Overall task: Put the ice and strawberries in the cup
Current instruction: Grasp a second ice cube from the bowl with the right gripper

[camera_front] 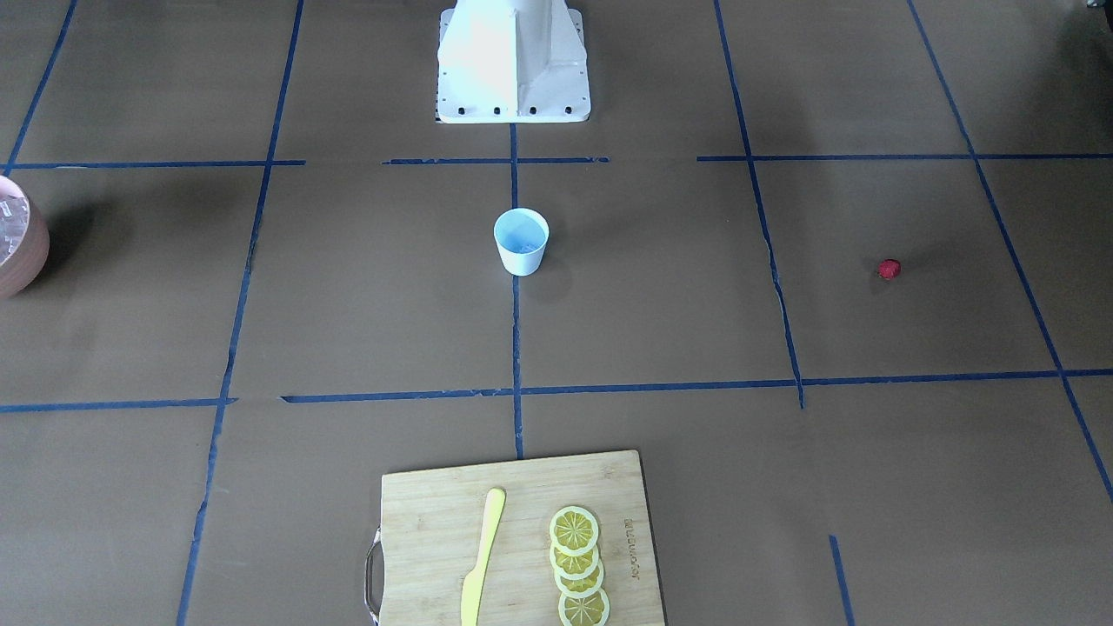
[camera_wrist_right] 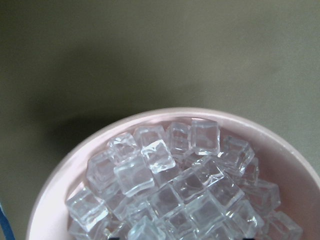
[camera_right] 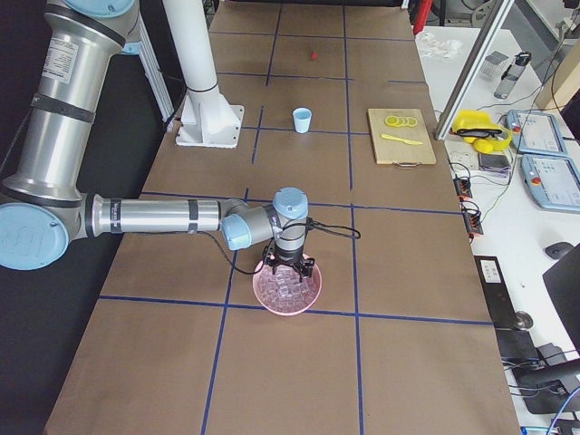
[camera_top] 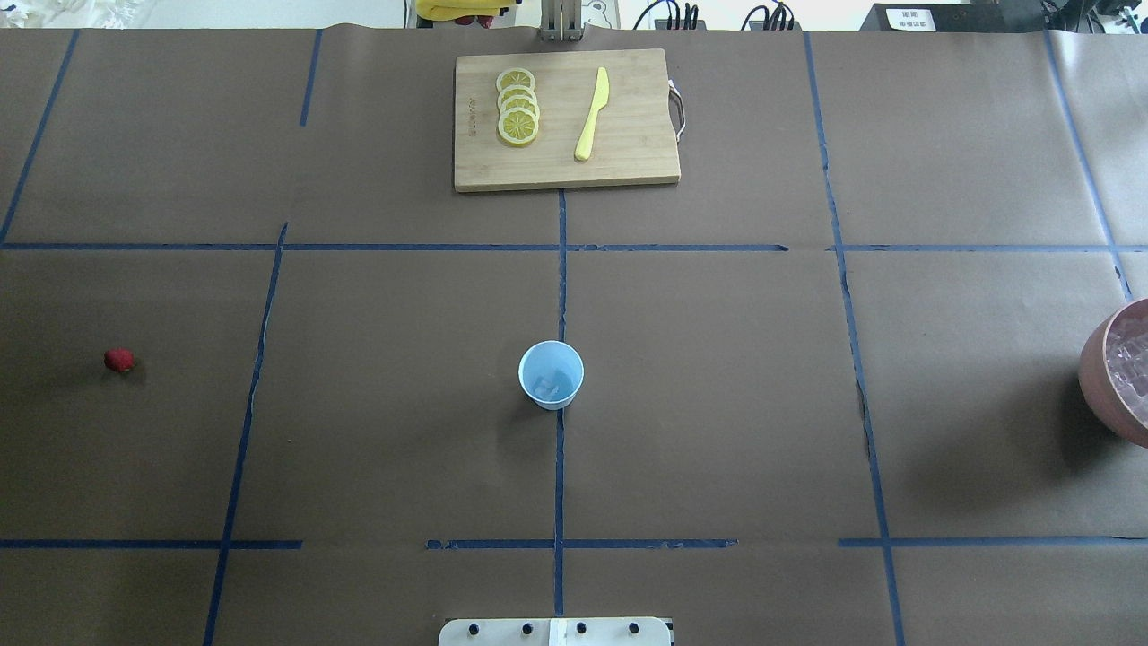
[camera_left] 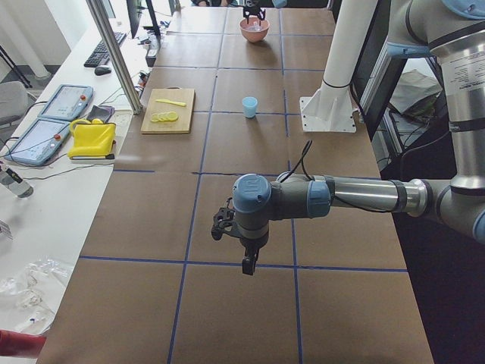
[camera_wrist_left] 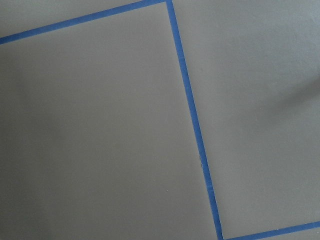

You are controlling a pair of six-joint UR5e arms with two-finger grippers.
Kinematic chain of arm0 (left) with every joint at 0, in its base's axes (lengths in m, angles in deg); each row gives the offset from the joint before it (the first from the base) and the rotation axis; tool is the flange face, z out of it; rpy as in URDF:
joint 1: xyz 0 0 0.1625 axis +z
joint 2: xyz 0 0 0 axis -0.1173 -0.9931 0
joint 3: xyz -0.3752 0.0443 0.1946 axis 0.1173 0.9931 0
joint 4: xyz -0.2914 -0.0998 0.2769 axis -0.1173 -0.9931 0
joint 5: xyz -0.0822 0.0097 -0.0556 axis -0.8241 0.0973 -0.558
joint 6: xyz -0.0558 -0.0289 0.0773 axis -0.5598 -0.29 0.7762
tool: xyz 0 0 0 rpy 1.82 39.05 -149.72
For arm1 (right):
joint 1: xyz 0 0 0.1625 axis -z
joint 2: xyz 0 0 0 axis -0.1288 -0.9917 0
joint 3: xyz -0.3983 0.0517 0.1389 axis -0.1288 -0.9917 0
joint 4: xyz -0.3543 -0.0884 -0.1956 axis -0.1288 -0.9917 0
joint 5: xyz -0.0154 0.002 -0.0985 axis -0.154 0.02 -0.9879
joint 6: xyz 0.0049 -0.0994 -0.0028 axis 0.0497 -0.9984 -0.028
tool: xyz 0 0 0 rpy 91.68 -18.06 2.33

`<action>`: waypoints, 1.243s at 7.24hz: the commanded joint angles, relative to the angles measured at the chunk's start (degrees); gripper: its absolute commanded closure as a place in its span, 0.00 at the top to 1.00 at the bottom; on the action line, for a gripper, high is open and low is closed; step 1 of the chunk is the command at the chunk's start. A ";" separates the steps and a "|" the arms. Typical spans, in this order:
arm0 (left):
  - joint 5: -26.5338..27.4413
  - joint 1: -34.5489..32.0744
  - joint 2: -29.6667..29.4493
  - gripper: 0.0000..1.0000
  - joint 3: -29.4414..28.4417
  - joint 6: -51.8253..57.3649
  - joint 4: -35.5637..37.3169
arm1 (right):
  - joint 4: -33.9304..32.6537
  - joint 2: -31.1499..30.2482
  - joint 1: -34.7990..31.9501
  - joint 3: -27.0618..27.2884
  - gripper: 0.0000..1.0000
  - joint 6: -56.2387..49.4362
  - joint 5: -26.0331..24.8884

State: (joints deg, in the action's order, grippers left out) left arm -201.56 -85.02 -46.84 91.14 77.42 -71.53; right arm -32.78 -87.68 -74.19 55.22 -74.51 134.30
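Seeing the right gripper (camera_right: 290, 266) poised right over the round pinkish-brown bowl (camera_top: 1096, 372) at the robot's far right, just above the pile. Can't tell from the side view whether spread or closed, and can't find the tips in the wrist view. Same for the left gripper (camera_left: 247, 265): hanging above bare brown paper (camera_wrist_left: 100, 125) on the robot's left side, nothing visibly held, opening unreadable. Then the small plain pale blue tapered cup (camera_front: 522, 261): upright mid-workspace on the blue tape line (camera_top: 560, 449), well apart from the bowl. Looks light and tippy, so release from above and avoid nudging the rim. Possibly a faint glint at its bottom, too small to call a cube. Next down, the small translucent glinting ice cubes (camera_wrist_right: 165, 195): heaped loose in the bowl, jumbled at all angles. Judging hard, light and slick-faced; likely to squirt out under an off-centre pinch. Best to pick a top cube sitting free and close on two opposite flat faces, not corners. Smallest, the single tiny roundish red strawberry (camera_top: 118, 360): alone on the paper far to the left, well apart from the cup. Probably light and prone to roll; take across the widest part from straight above, gently.
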 commanded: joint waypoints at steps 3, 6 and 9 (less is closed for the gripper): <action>0.00 0.00 0.00 1.00 0.00 0.00 -0.01 | 0.09 -0.73 0.26 -0.07 0.80 0.45 0.08; 0.00 0.00 0.00 1.00 0.00 0.00 -0.01 | 0.09 -0.73 1.31 -0.59 0.77 0.98 0.35; 0.08 0.00 0.00 1.00 -0.08 0.00 -0.10 | 0.18 -0.82 2.11 -0.68 0.72 1.34 0.35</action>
State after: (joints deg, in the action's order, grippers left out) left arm -201.54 -85.02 -46.84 91.10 77.42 -71.58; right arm -32.67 -88.44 -72.27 54.58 -73.31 134.58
